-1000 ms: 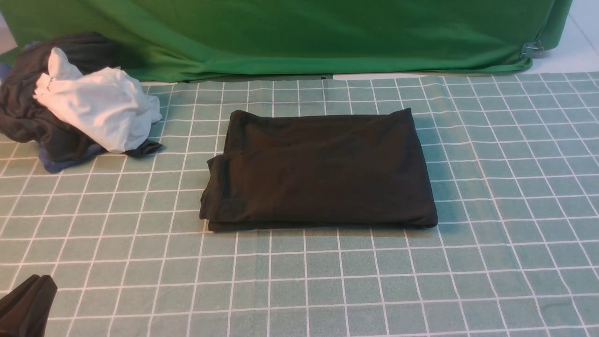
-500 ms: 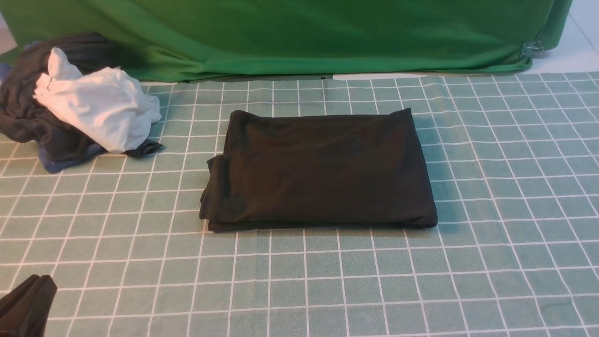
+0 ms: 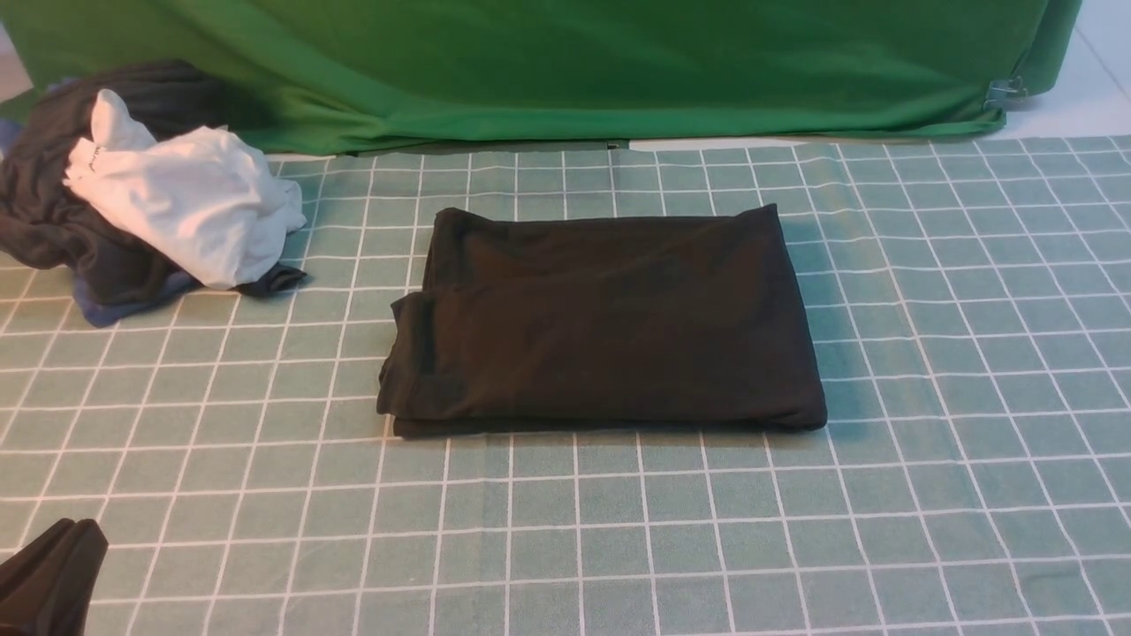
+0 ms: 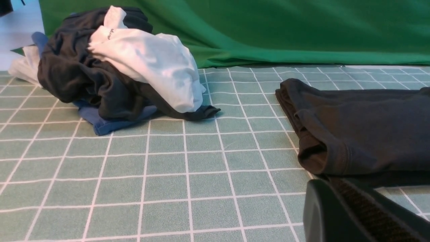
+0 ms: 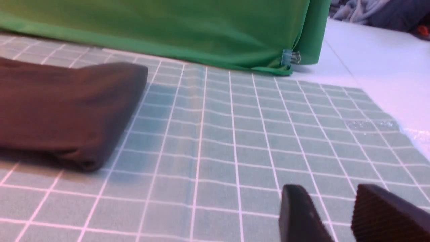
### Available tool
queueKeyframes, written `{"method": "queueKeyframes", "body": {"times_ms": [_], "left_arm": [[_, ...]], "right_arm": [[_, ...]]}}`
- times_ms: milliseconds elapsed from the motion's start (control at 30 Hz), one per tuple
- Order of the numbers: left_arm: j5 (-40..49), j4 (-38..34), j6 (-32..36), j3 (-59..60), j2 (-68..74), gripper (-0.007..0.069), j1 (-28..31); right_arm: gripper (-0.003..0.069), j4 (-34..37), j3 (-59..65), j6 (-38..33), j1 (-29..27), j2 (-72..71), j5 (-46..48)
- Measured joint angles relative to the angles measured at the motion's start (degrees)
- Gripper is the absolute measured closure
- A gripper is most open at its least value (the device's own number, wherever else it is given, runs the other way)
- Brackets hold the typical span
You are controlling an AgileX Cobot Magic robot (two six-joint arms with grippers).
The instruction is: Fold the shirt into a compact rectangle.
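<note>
Shirt [image 3: 605, 322] lies folded into a rough rectangle mid-bench, layers stacked, its left end uneven with a lower layer poking out. No print or neck label visible; both hidden inside the fold. In the left wrist view the shirt [image 4: 362, 134] is cut off by the frame edge; in the right wrist view only its right end [image 5: 63, 111] shows, rest out of frame.

Left tool [image 3: 49, 574] sits at the near-left bench corner, mostly cut off in the front view; wrist view shows two dark tips [image 4: 356, 215], clenched, nothing in them, clear of the shirt. Right tool [image 5: 339, 215] does not appear in the front view; its wrist view shows two finger tips with a gap between them, released, holding nothing, over bare checked cloth [image 3: 972, 353], well apart from the shirt.

Clothes pile [image 3: 132, 203] at far left: white garment [image 3: 194, 212] on top of dark ones, a blue piece [image 4: 107, 121] under them; partly cut off. Green backdrop [image 3: 565, 62] behind, with a clip [image 3: 1005, 90] at its right end.
</note>
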Motion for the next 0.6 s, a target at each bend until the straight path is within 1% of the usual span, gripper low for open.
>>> {"method": "queueKeyframes", "body": {"times_ms": [200,600], "left_arm": [[0.0,0.0,0.0,0.0,0.0,0.0613,0.0],[0.0,0.0,0.0,0.0,0.0,0.0613,0.0]], "right_arm": [[0.0421,-0.2,0.0,1.3,0.0,0.0,0.3],[0.0421,-0.2,0.0,1.4,0.0,0.0,0.3]]}}
